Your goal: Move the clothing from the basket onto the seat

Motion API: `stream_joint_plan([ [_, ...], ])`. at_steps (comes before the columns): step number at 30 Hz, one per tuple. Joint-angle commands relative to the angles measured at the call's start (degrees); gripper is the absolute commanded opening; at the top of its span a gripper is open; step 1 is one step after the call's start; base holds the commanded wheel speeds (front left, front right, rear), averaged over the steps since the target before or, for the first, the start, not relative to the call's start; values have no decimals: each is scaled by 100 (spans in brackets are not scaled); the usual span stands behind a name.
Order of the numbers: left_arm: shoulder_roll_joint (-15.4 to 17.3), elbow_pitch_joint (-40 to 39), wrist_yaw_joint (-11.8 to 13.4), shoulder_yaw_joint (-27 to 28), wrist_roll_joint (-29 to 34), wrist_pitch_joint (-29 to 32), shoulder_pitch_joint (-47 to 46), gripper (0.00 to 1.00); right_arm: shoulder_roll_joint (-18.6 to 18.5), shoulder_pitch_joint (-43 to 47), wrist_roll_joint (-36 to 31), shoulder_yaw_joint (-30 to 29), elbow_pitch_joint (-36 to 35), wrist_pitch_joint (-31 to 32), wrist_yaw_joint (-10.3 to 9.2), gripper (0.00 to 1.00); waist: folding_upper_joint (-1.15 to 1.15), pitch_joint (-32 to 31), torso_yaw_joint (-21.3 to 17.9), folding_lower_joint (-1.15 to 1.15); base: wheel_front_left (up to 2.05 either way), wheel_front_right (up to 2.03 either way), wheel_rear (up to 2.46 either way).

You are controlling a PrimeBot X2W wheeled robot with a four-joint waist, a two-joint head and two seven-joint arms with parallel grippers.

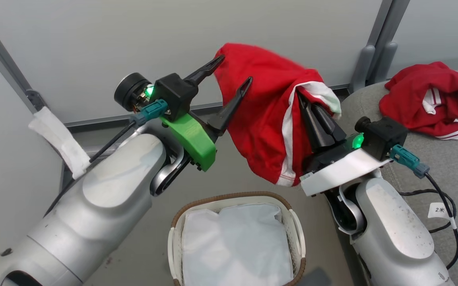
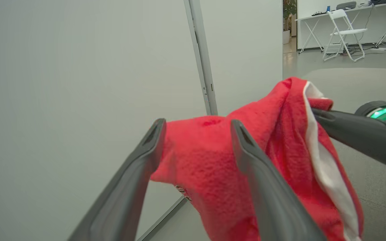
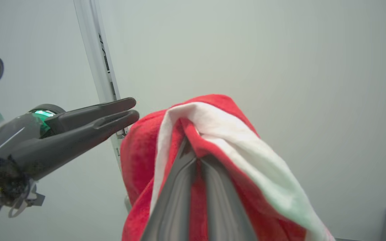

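Red garment (image 1: 264, 131) hides right hand (image 1: 306, 109) tips, clamped on it | left hand (image 1: 235, 69) spread open

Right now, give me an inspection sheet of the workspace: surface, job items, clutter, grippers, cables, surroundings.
Surface: grey sofa at right; floor beside the basket.
Job's things: held red garment aloft, clear of the laundry basket; second red garment crumpled on the sofa; the basket shows its white liner, no red fabric.
Clutter: white tag strip on the left arm's cable.
Grippers: right gripper shut on the held red garment; left gripper open at its edge, contact unclear.
Cables: black cable with a white tag runs from the right wrist along the sofa.
Surroundings: grey partition wall; folding chair far off.
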Motion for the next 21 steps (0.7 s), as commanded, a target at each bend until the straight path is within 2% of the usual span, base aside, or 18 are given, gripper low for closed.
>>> stream_joint_plan([
  [1,-4,-23,33,95,-19,-3,209,100,-18,51,-82,-43,-25,-28,-6,0,0,4,2,0,0,0,0],
  [8,-51,-350,94,602,226,-3,1075,100,-18,170,-412,-234,25,-28,-7,0,0,22,8,0,0,0,0],
  [21,-499,-486,55,1548,1050,-3,2720,100,-19,357,-723,-796,37,-28,-7,0,0,132,-37,0,0,0,0],
])
